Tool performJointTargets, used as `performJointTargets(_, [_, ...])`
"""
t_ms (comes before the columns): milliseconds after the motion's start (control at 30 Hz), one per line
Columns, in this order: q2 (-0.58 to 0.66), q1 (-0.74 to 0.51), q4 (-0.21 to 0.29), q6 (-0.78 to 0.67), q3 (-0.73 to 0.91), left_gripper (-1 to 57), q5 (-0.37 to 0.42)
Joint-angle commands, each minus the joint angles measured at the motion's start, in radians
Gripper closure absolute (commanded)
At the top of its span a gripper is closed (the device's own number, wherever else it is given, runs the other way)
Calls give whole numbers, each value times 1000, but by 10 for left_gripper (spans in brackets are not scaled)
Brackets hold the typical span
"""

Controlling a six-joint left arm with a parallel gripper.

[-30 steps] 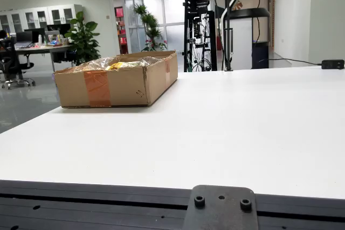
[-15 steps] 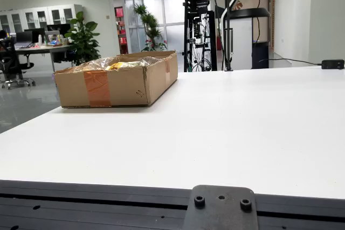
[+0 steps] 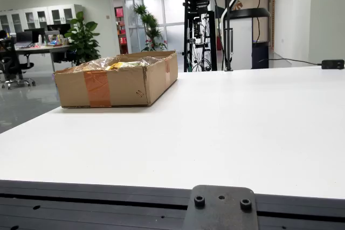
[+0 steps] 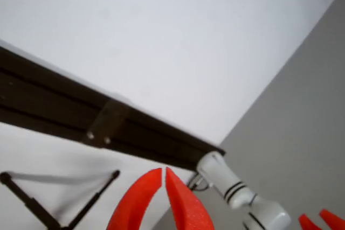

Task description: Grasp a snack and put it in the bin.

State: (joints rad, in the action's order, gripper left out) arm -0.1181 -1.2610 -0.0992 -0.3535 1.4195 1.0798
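A: In the fixed view, where's the snack?

B: Crinkly snack packets [image 3: 116,64] show over the rim of the cardboard box [image 3: 116,85], which sits at the far left of the white bench [image 3: 226,127]. I take that box for the bin, set near the edge within reach. No loose snack lies on the bare bench, and no arm shows here.

A: And the riding view?

B: It looks past the hand [image 4: 163,174] at a dark rail [image 4: 108,127] with a bracket. The two red fingers [image 4: 180,203] meet at their tips, pinched narrow, holding nothing.

A: So?

B: My guess: the arm is parked clear of the bench, perhaps finished.
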Motion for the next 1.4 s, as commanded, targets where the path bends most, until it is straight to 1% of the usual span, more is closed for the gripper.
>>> performJointTargets(33, [31, 22, 1, -10, -1, 566, 25])
performJointTargets(267, [45, 63, 3, -17, -2, 562, 40])
performJointTargets(767, [49, 163, 0, 17, -2, 561, 44])
performJointTargets(1000, [49, 157, 0, 25, -2, 561, 45])
performJointTargets(1400, [48, 97, 1, 25, -2, 561, 44])
